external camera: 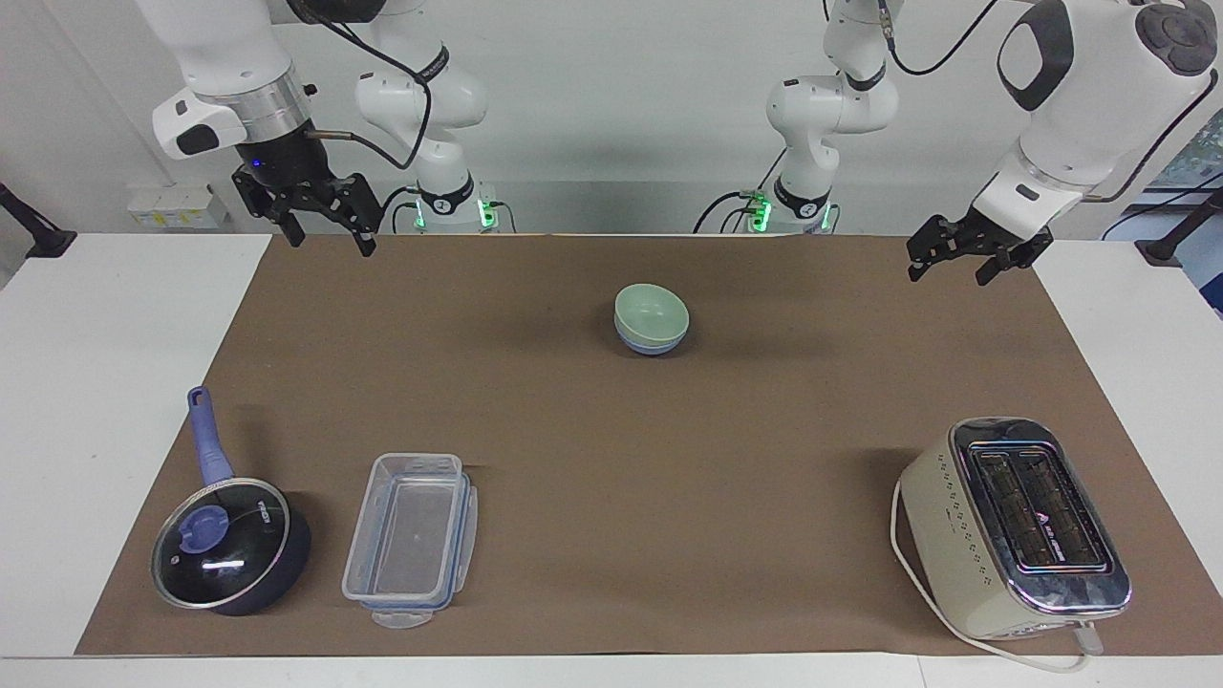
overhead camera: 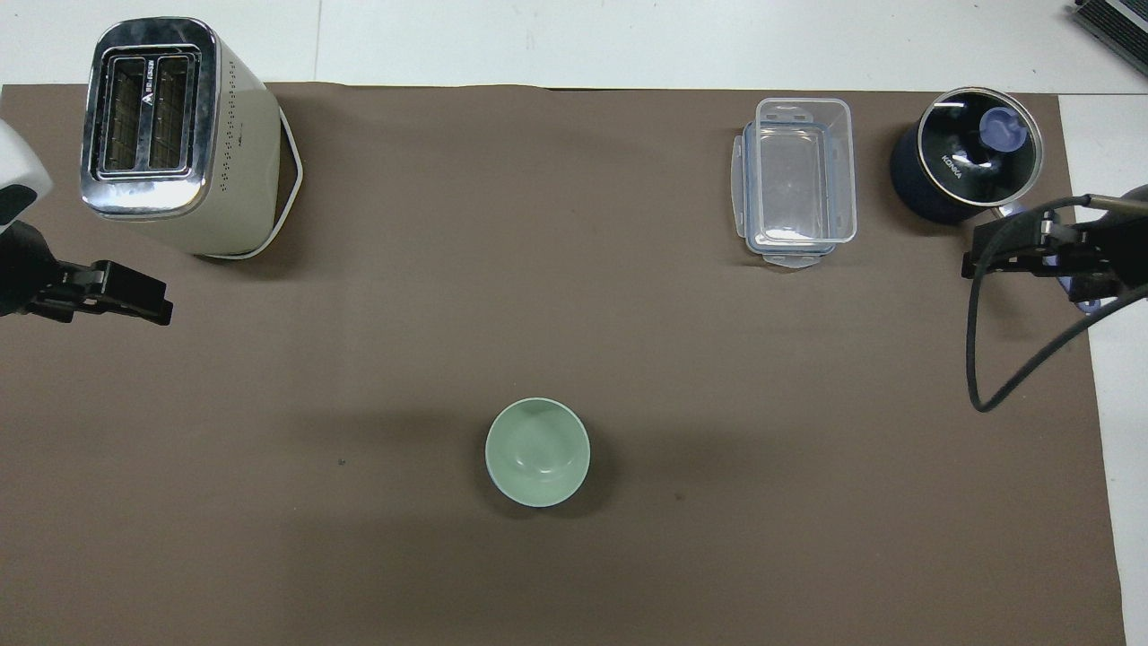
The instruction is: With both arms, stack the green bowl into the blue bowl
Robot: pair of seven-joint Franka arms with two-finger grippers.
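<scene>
The green bowl (external camera: 652,311) sits nested in the blue bowl (external camera: 654,347) on the brown mat, about midway between the two arms' ends. In the overhead view only the green bowl (overhead camera: 537,451) shows; the blue bowl is hidden under it. My right gripper (external camera: 332,241) is open and empty, raised over the mat's corner at the right arm's end; it also shows in the overhead view (overhead camera: 991,256). My left gripper (external camera: 948,275) is open and empty, raised over the mat's corner at the left arm's end, and shows in the overhead view (overhead camera: 134,294). Both are well away from the bowls.
A cream toaster (external camera: 1015,528) stands farthest from the robots at the left arm's end. A clear plastic container (external camera: 411,540) and a lidded dark saucepan (external camera: 227,545) with a blue handle stand farthest from the robots at the right arm's end.
</scene>
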